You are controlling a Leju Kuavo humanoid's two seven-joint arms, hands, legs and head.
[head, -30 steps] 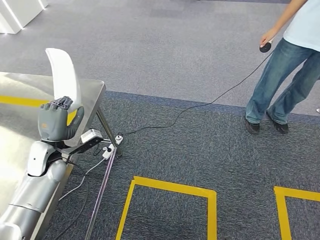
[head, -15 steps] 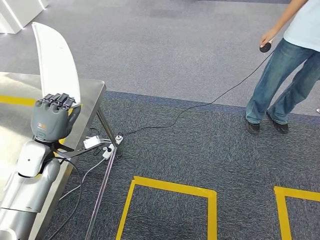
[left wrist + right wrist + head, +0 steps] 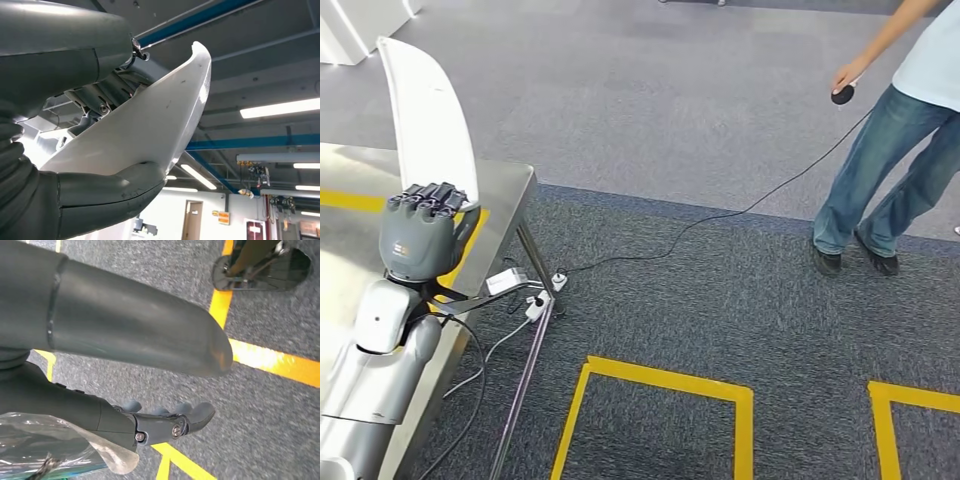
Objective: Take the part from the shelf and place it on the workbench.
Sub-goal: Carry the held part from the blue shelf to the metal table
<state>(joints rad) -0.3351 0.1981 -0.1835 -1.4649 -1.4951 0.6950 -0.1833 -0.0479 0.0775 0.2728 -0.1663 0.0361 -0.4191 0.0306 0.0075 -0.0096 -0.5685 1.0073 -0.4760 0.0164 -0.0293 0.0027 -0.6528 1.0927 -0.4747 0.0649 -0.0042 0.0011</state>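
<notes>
Fingers (image 3: 426,197) of left hand (image 3: 422,240) wrapped round white part (image 3: 426,115), upright

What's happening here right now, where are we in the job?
The left hand grips the white curved part and holds it upright over the corner of the steel workbench; it is not set down yet. The right hand hangs over the carpet with nothing in its fingers. A person stands off to the right holding a small black corded device.

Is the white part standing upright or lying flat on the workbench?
Upright: the left hand grips the white part at its lower end, above the workbench.
</notes>
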